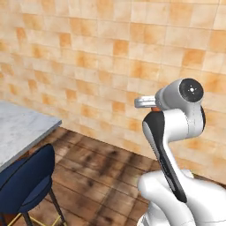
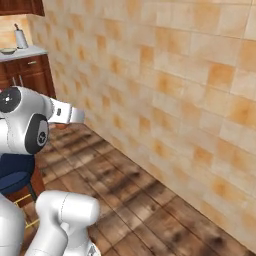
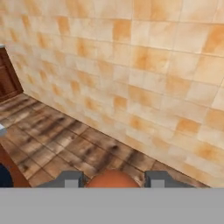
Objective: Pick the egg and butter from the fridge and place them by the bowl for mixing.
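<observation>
Orange-brown egg (image 3: pixel 112 179) clamped between the gripper (image 3: pixel 112 180) fingertips, tiled wall (image 3: pixel 144 74) and wooden floor (image 3: pixel 65 144) beyond.

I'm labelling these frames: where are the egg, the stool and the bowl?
egg (image 3: pixel 111 179): hand view, its rounded top between the pincer's fingers.
stool (image 1: pixel 27 183): left base view, the blue backrest.
bowl (image 2: pixel 8 51): right base view, its rim on the far counter.

White arm (image 1: pixel 176 132) (dark joints)

Both base views behind the arm (image 1: pixel 176 132), facing one tiled wall (image 2: pixel 175 75).
</observation>
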